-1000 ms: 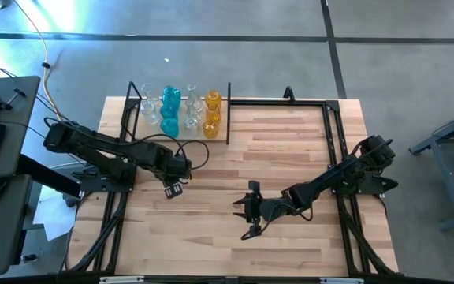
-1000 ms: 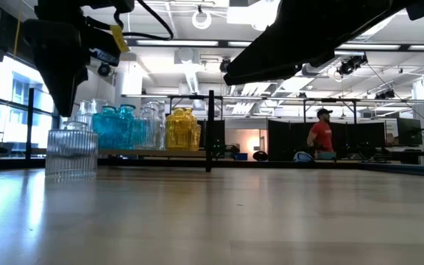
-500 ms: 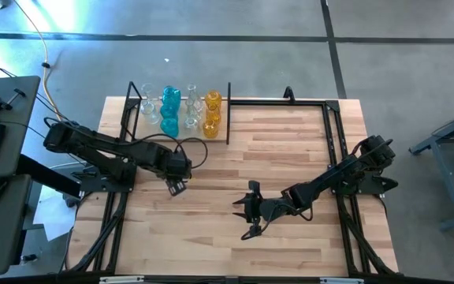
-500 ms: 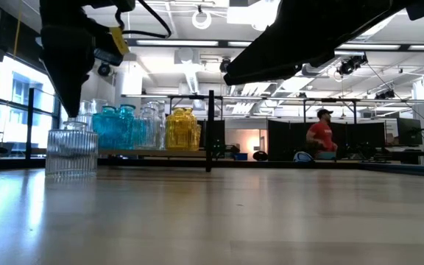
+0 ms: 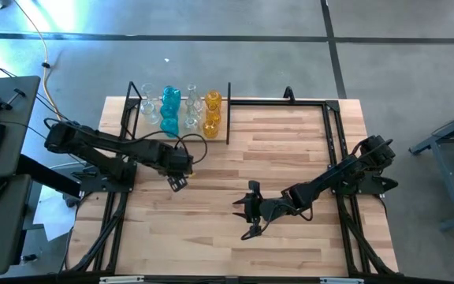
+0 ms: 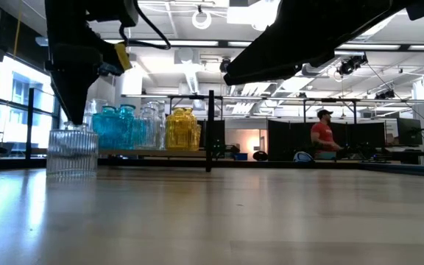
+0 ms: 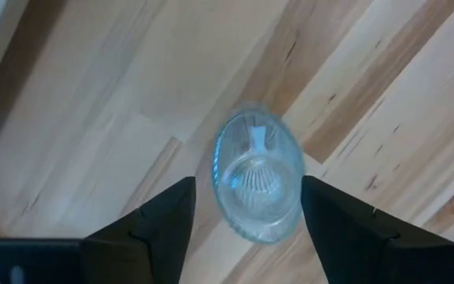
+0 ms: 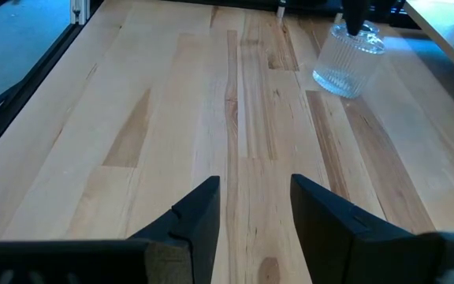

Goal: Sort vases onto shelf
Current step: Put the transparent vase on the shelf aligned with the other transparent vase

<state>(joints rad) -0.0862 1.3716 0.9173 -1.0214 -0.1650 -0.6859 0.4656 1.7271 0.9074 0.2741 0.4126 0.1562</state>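
Counter (image 5: 290, 150) of pale wood planks carries a shelf (image 5: 178, 134) at its far left corner, with black end posts. On the shelf stand vases (image 5: 189, 113) packed close together: clear at the left, teal (image 6: 115, 126) next, more clear ones, and amber (image 6: 182, 129) at the right end.

One clear ribbed vase (image 6: 72, 150) stands upright on the counter, apart from the shelf and on its near side. The left tool (image 5: 177, 182) hangs directly over this vase. In the left wrist view its two dark fingers (image 7: 164, 225) stand spread wide, one on each side of the vase (image 7: 258, 184), with gaps between fingers and glass. It grips nothing.

The right tool (image 5: 247, 213) waits over the bare middle of the counter, near the front, well apart from the vase. Its fingers (image 8: 199, 213) stand partly apart with only planks between them, holding nothing. From there the ribbed vase (image 8: 348, 61) shows farther off.

Beyond the counter, a person in a red top (image 6: 321, 138) shows in the room.
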